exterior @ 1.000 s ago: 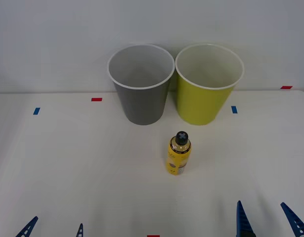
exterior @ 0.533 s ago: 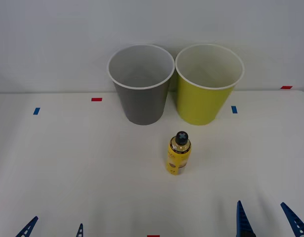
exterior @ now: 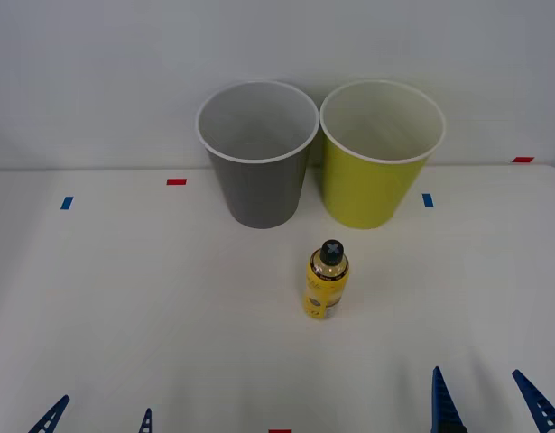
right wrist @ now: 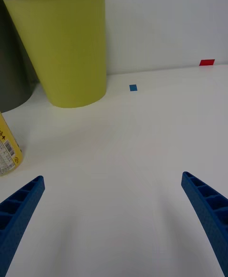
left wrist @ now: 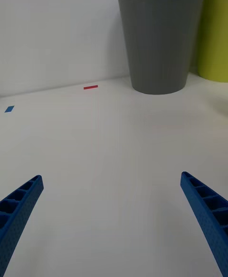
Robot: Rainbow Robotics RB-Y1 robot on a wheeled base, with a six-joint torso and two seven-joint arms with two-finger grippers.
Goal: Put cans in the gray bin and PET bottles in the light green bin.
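A: Where are the bins?

B: Upper centre of the front view, at the far edge of the white table (exterior: 124, 298) against the wall. The gray bin (exterior: 258, 171) stands on the left, the light green bin (exterior: 376, 171) just beside it on the right. Both are upright, mouths open.

A: And the bottle?

B: The yellow bottle (exterior: 327, 280) stands upright at the frame's centre, in front of the gap between the bins and apart from both. Black cap on top.

A: Grippers?

B: The left gripper (exterior: 97, 418) sits at the lower left edge, the right gripper (exterior: 490, 399) at the lower right edge. Both have fingers spread wide, holding nothing. The right wrist view shows the bottle's edge near one finger (right wrist: 19, 210), not touching.

A: Other marks?

B: Small red and blue tape pieces (exterior: 176, 181) on the table.
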